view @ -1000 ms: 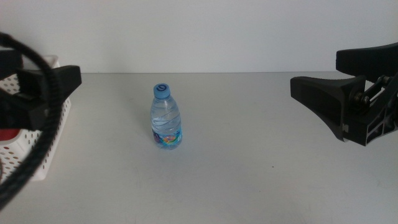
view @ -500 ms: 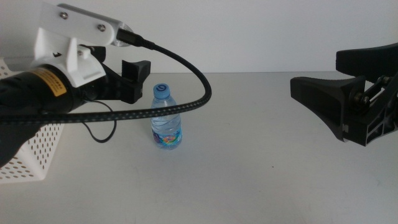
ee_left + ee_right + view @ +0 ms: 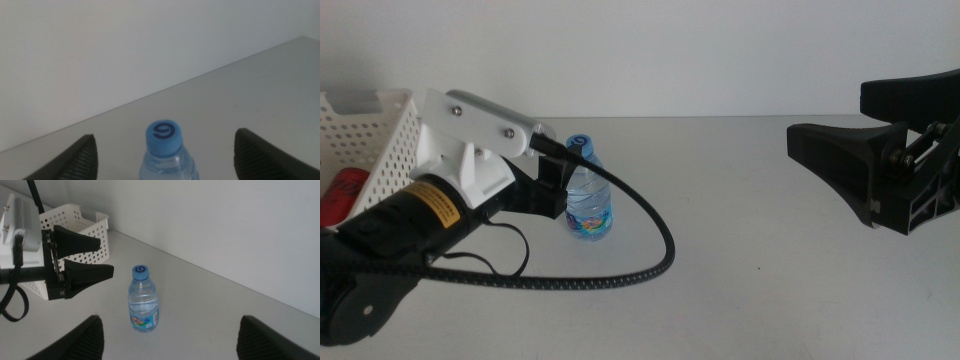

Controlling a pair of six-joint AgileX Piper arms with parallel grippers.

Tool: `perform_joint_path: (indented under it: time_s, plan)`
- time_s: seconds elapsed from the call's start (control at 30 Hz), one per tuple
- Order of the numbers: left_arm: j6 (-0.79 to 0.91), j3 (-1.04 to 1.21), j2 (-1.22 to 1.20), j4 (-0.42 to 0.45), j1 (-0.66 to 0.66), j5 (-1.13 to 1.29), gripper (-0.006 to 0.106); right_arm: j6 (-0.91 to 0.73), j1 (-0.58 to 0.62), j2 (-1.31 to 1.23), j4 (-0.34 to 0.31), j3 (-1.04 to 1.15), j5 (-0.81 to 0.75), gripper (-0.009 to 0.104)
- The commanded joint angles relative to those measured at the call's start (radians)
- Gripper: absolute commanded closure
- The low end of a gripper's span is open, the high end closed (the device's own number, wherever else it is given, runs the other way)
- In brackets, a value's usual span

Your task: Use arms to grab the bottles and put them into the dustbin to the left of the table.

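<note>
While a red can (image 3: 348, 186) lies in the dustbin (image 3: 382, 140), the water bottle (image 3: 587, 200) stands ungrasped; left gripper (image 3: 102, 257) spread beside it, right gripper (image 3: 840, 165) apart, waiting.

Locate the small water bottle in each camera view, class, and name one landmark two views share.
Middle view: water bottle left of centre, partly behind the left gripper.
Left wrist view: its blue cap at bottom centre, between the open jaws.
Right wrist view: centre.
Shared landmark: white dustbin, middle and right wrist views.
</note>
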Motion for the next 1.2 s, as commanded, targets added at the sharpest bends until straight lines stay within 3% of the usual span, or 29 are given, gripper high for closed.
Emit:
perform_joint_path:
  time_s: [0.0,0.27,1.17]
  plan:
    - [-0.015,0.031,0.002,-0.007,-0.002,-0.226,0.007,-0.011,0.004,-0.009,-0.003,-0.036,-0.068,0.027]
    - [-0.072,0.043,0.190,0.008,0.000,-0.489,0.007,-0.011,0.004,-0.009,-0.003,-0.036,-0.068,0.027]
    - [-0.076,-0.201,0.653,-0.047,0.012,-0.588,0.007,-0.011,0.004,-0.009,-0.003,-0.036,-0.068,0.027]
